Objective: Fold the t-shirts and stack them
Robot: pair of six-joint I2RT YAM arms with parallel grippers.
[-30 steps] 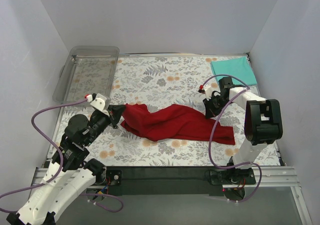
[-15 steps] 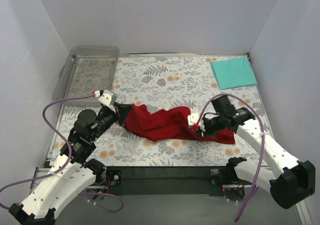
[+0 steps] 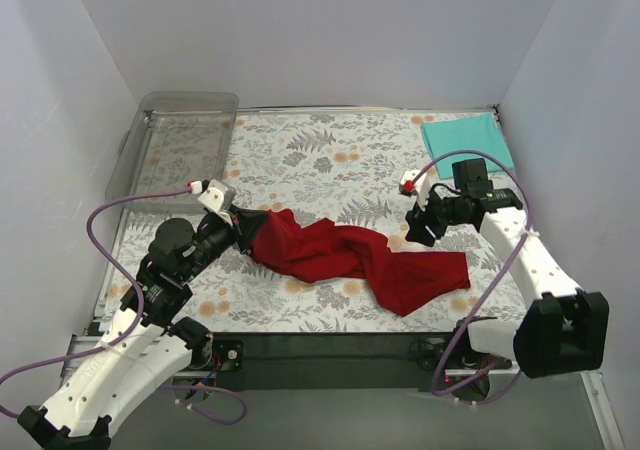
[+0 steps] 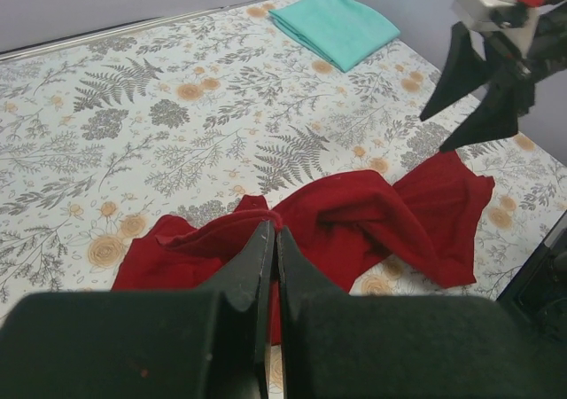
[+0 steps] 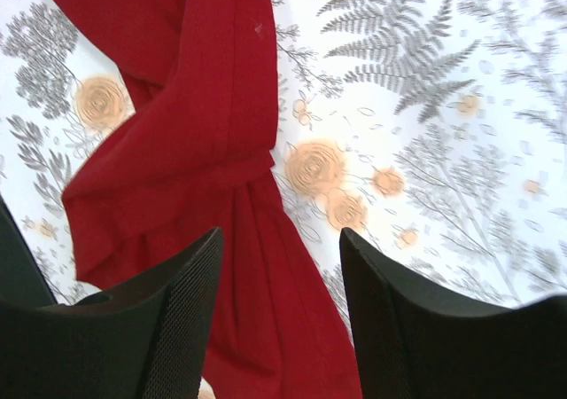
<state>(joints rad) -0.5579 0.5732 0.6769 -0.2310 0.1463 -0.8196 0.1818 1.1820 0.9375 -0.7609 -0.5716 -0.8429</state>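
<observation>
The dark red t-shirt [image 3: 350, 260] lies crumpled and twisted across the middle of the floral table, also seen in the left wrist view [image 4: 372, 222] and the right wrist view [image 5: 195, 106]. My left gripper [image 3: 248, 228] is shut on the shirt's left edge, a red fold pinched at its fingertips [image 4: 273, 232]. My right gripper [image 3: 418, 228] hovers open above the shirt's right part [image 5: 282, 235], nothing between its fingers. The teal t-shirt [image 3: 468, 142] lies flat and folded at the back right corner [image 4: 335, 24].
A clear plastic tray [image 3: 130, 145] stands at the back left. White walls close in the table on three sides. The right arm's purple cable [image 3: 500, 260] loops above the table's right side.
My right gripper has opened, let go of the red shirt's right end and drawn back toward the right rear. That end now lies twisted on the table. My left gripper keeps its grip.
</observation>
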